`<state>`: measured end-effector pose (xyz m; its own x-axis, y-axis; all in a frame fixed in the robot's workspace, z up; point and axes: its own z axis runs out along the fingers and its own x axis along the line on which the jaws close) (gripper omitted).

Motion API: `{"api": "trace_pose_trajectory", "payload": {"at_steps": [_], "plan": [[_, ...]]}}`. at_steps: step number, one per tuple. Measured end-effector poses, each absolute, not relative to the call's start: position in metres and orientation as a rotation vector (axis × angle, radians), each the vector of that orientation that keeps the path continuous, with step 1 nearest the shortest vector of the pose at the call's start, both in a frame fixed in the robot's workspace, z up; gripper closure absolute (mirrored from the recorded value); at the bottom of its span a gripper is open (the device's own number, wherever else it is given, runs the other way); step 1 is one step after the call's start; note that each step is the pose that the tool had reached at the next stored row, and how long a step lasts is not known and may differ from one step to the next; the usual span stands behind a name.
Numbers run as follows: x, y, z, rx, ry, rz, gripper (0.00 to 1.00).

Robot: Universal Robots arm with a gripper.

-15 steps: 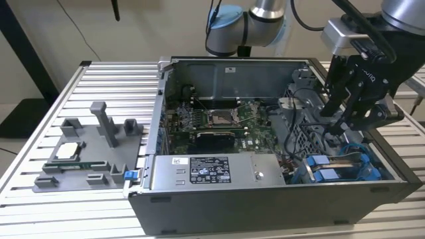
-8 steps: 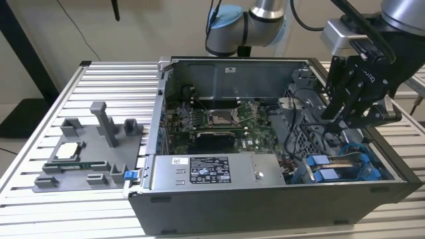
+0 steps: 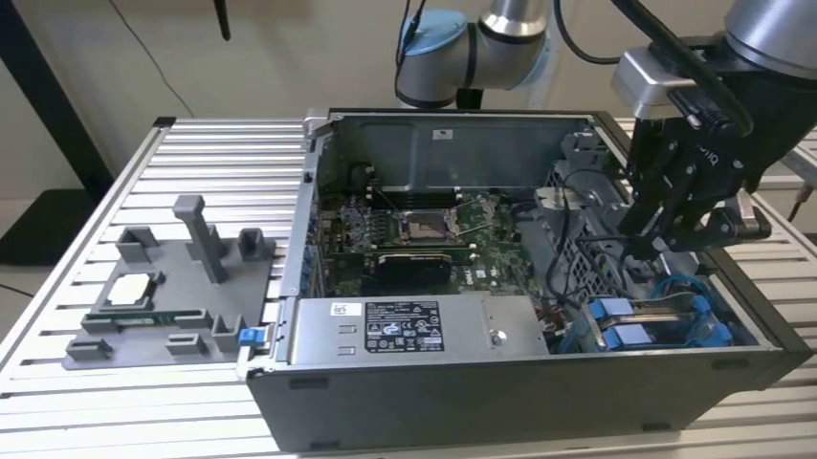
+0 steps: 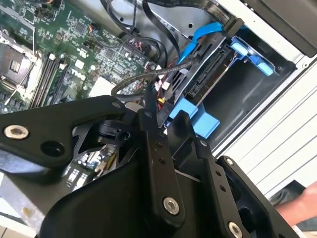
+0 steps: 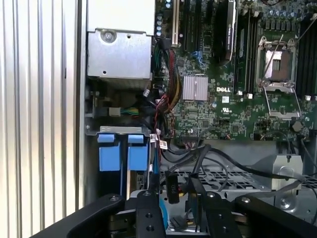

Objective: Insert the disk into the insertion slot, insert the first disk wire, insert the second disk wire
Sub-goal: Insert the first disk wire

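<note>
With the disk (image 5: 137, 151) already in the insertion slot (image 4: 247, 99), the gripper (image 5: 171, 196) (open or closed, I cannot tell) hovers by the black wires (image 5: 218, 158), whose plug should enter straight.

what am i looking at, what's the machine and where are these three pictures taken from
It is a robot arm with a black gripper working over an open computer case on a slatted metal table. The exterior view is from a camera standing off the arm; both wrist views come from cameras riding on it, looking into the case. The gripper hangs by loose wires near the blue drive carriers. Beside the case lies a grey parts tray. Whether the gripper holds anything is unclear.
</note>
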<state>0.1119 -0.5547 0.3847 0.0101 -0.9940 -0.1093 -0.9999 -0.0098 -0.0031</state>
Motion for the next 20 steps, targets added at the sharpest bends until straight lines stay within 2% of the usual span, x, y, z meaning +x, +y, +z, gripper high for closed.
{"api": "trace_pose_trajectory", "payload": {"at_steps": [8, 9, 20], "plan": [[0.1051, -0.5546, 0.3837, -2.165, 2.141, 0.09, 0.0], [0.1047, -0.5546, 0.3838, -2.165, 2.14, 0.089, 1.0], [0.1042, -0.5546, 0.3839, -2.16, 2.134, 0.077, 1.0]]}}
